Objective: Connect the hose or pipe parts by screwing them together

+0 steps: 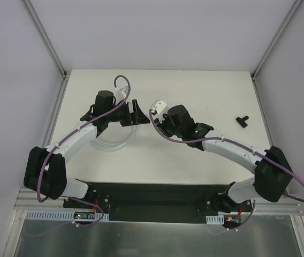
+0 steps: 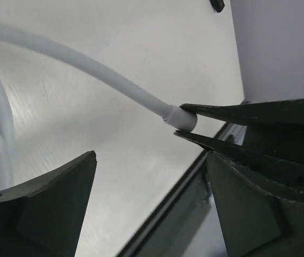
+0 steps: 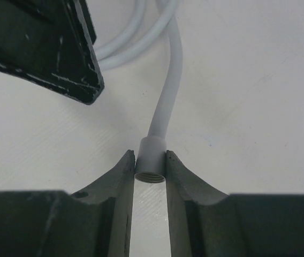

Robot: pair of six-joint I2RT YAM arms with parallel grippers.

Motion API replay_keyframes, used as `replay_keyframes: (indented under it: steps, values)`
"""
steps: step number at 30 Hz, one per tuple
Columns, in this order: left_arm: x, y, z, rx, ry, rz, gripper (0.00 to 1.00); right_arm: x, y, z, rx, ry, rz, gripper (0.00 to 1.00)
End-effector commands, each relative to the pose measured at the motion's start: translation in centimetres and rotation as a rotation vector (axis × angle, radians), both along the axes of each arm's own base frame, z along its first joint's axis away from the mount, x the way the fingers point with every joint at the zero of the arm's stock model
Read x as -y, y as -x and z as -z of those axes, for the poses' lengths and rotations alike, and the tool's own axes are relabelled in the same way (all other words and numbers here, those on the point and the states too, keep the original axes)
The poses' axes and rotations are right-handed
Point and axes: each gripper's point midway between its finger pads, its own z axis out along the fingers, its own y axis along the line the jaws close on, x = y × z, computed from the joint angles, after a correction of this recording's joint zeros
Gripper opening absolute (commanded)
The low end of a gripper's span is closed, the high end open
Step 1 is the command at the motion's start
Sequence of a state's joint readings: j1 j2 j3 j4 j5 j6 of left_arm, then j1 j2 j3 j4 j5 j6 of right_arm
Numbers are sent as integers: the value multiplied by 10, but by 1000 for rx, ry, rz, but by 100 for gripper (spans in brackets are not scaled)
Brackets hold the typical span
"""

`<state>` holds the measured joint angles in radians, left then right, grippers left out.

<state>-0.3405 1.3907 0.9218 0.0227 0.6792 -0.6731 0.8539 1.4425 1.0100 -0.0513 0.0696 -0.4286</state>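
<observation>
The white hose (image 1: 111, 144) lies coiled on the table under my left arm. Its threaded end fitting (image 3: 152, 147) is pinched between the fingers of my right gripper (image 3: 150, 156), which is shut on it, with the open threaded mouth facing the wrist camera. In the left wrist view the same fitting (image 2: 182, 118) shows held clear of the table. My left gripper (image 2: 151, 160) hangs open just beside it, with nothing between its fingers (image 2: 50, 203). The small black T-shaped connector (image 1: 242, 121) lies alone on the table at the right, far from both grippers.
The white table (image 1: 195, 85) is walled by pale panels with metal posts at the back corners. Purple cables (image 1: 121, 80) loop over both arms. A black base plate (image 1: 152, 195) runs along the near edge. One finger (image 3: 50, 48) of the left gripper hangs well above the hose coil.
</observation>
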Motion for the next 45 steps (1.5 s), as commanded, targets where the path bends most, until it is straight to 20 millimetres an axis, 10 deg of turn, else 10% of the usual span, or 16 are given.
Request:
replay_keyframes:
  steps: [1,14,27,45]
  values:
    - [-6,-14,-35,576,-108,149,84,-17,8,-62,131,-139,-155,2]
    - [14,26,-39,1300,-108,716,78,2,11,-90,110,-191,-223,1]
    - [80,3,-27,1372,35,832,79,14,-9,-77,47,-212,-140,1]
    - [100,-10,-19,1359,162,864,64,23,-20,-78,32,-272,-107,1]
